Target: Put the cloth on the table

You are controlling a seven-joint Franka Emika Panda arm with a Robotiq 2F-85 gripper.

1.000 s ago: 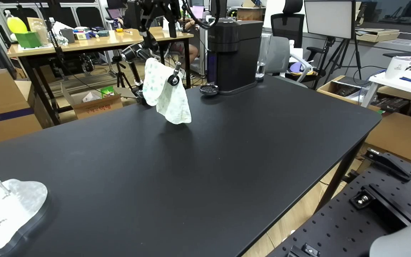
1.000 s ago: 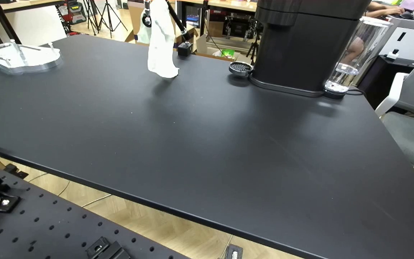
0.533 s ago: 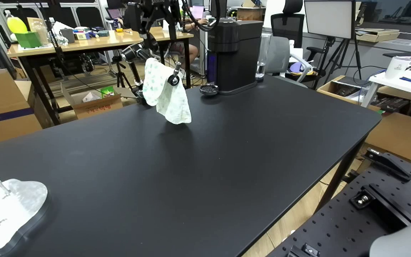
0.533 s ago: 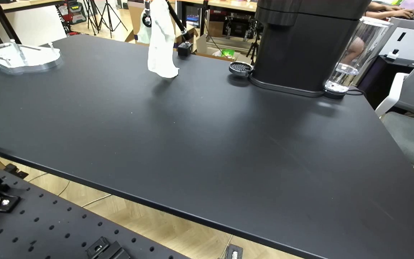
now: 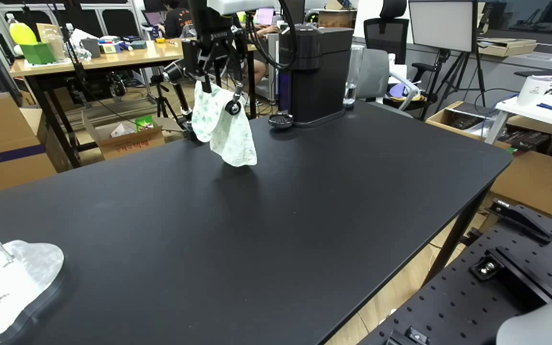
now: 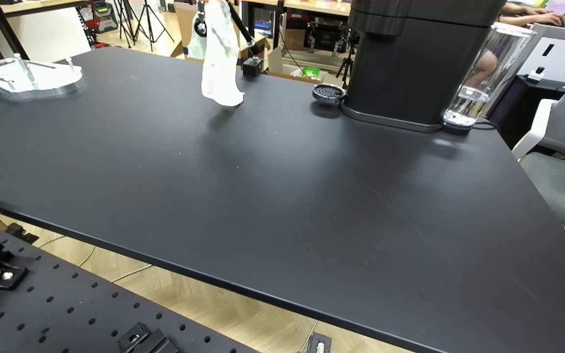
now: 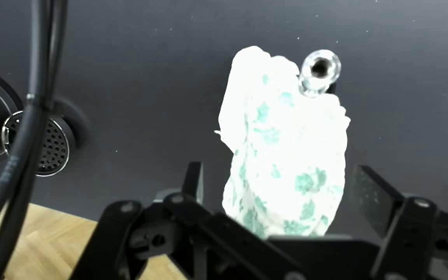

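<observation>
The white cloth with green print point(image 5: 230, 134) hangs over a stand with a metal rod end point(image 7: 320, 69) and a black round knob point(image 5: 232, 107). Its lower end hangs just above the black table point(image 5: 281, 230) near the far edge. It also shows in an exterior view point(image 6: 221, 63). My gripper point(image 5: 223, 86) is at the top of the cloth, pointing down. In the wrist view the gripper point(image 7: 280, 177) is open, with one finger on each side of the cloth point(image 7: 282, 136) and gaps to both. The gripper is out of view in an exterior view.
A black coffee machine point(image 5: 316, 81) with a round metal drip tray point(image 5: 281, 120) stands beside the cloth, with a clear tube point(image 6: 466, 100) at its side. A pale board with upright pegs point(image 5: 27, 268) lies on the table. A black jointed stand arm point(image 5: 180, 93) is behind the cloth.
My gripper has come down from above, and its fingers now reach the top of the cloth in an exterior view. The cloth has not visibly moved.
</observation>
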